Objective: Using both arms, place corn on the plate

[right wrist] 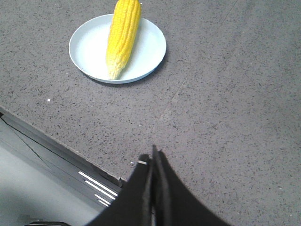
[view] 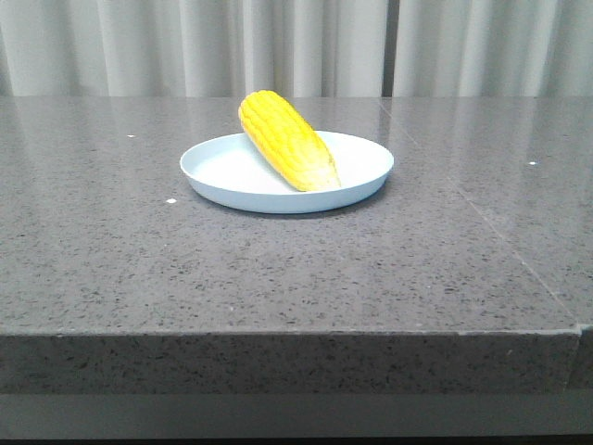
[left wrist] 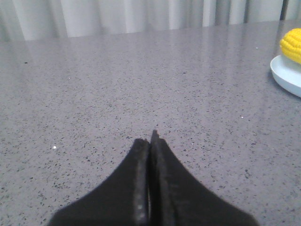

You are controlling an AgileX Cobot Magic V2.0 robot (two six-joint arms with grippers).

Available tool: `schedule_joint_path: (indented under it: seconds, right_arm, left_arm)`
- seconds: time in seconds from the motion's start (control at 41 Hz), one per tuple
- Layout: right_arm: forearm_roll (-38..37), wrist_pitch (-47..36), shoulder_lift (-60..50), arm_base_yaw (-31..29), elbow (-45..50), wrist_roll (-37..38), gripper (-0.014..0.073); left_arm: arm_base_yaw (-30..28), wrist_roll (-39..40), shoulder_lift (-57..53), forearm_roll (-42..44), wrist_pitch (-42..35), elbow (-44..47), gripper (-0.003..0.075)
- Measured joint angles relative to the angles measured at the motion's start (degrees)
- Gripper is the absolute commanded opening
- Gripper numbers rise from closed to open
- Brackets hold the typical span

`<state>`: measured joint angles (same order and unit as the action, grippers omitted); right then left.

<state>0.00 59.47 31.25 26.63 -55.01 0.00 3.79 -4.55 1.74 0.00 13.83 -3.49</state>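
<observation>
The yellow corn (view: 285, 140) lies across the pale blue-white plate (view: 215, 172) in the middle of the table, its thick end overhanging the far rim and its paler tip toward the front right. It also shows in the right wrist view, corn (right wrist: 123, 36) on plate (right wrist: 88, 47). The left wrist view catches only the plate's edge (left wrist: 286, 76) and the corn's end (left wrist: 292, 44) at its side. My left gripper (left wrist: 150, 138) is shut and empty above bare table, well apart from the plate. My right gripper (right wrist: 151, 156) is shut and empty near the table's front edge. Neither gripper shows in the front view.
The table is grey speckled stone (view: 120, 241) with a thick front edge (view: 278, 362). A seam (view: 505, 246) runs across the stone right of the plate. Pale curtains (view: 296, 42) hang behind. In the right wrist view the table's edge (right wrist: 56, 143) drops to a lower rail.
</observation>
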Motion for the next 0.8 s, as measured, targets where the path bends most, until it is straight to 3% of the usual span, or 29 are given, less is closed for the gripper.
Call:
schedule_joint_path:
  seconds: [0.365, 0.804]
  right_arm:
    - [0.0, 0.0, 0.0, 0.0, 0.0, 0.0, -0.0067]
    - [0.0, 0.0, 0.0, 0.0, 0.0, 0.0, -0.0067]
  left_arm:
    - [-3.0, 0.0, -2.1, 0.0, -10.3, 4.0, -0.0020]
    - [-3.7, 0.0, -2.1, 0.0, -11.2, 4.0, -0.0020]
